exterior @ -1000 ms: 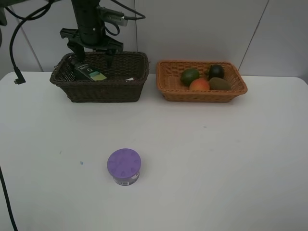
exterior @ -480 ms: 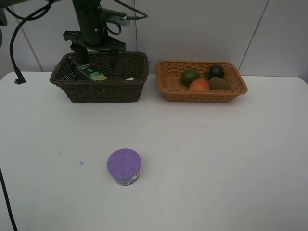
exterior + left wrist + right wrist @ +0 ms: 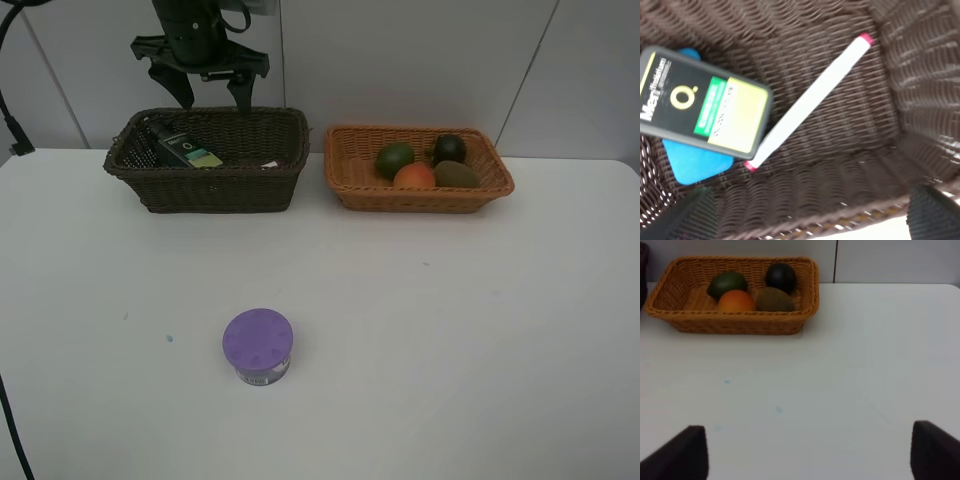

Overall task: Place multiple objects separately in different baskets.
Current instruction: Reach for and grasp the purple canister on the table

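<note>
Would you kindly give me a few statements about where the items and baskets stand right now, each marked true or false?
1. The purple-lidded jar stands on the table, outside both baskets. True.
2. The light orange basket holds four fruits. True: the lime, peach, mangosteen and kiwi.
3. The marker lies in the light orange basket. False: it lies in the dark brown basket, beside the dark green bottle.
4. The left gripper is shut on the bottle. False: it is open above the dark basket, holding nothing.
5. The blue eraser lies on top of the bottle. False: the bottle lies over it.
</note>
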You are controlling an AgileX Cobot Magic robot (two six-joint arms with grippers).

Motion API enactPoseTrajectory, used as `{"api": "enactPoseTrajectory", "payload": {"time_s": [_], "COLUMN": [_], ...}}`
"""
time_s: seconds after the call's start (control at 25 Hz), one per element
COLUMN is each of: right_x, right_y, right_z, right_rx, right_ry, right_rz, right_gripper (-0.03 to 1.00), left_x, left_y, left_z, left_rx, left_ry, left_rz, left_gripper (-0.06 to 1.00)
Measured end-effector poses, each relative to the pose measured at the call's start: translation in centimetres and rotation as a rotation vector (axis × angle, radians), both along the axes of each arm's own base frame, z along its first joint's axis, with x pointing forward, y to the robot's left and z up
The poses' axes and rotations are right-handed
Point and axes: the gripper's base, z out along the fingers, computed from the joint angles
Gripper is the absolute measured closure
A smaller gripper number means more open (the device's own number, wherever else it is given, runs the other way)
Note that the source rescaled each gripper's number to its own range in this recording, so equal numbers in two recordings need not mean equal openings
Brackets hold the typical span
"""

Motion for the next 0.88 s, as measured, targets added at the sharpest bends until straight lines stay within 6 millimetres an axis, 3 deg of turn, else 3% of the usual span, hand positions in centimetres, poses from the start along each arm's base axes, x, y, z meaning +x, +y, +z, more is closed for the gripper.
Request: {"api": "enactPoseTrajectory", "payload": {"time_s": [0.2, 0.36, 0.6, 0.76, 0.88], "right_x": [0.0, 0.0, 0.0, 0.0, 0.0], "right_y": [0.0, 0.0, 0.0, 0.0, 0.0], "right_z": [0.0, 0.0, 0.0, 0.0, 0.0], "right_rx": [0.0, 0.0, 0.0, 0.0, 0.0], "right_ry": [0.0, 0.0, 0.0, 0.0, 0.0], "right_rz": [0.0, 0.0, 0.0, 0.0, 0.0], "right_gripper": [0.03, 0.03, 0.03, 0.03, 0.03], "left_x": [-2.5, -4.9, -8.8, -11.8, -14.2], "left_y": [-3.2, -6.7, -11.4, -12.5, -12.1], "left_z": [3.0, 3.5, 1.7, 0.1, -0.6], "left_rx": [0.003, 0.03, 0.073, 0.097, 0.111], "left_ry": [-0.058, -0.07, -0.007, 0.074, 0.139], "left_rz": [-0.157, -0.317, -0.501, -0.616, -0.687], "left_gripper": [-0.05, -0.05, -0.05, -0.05, -0.05]}}
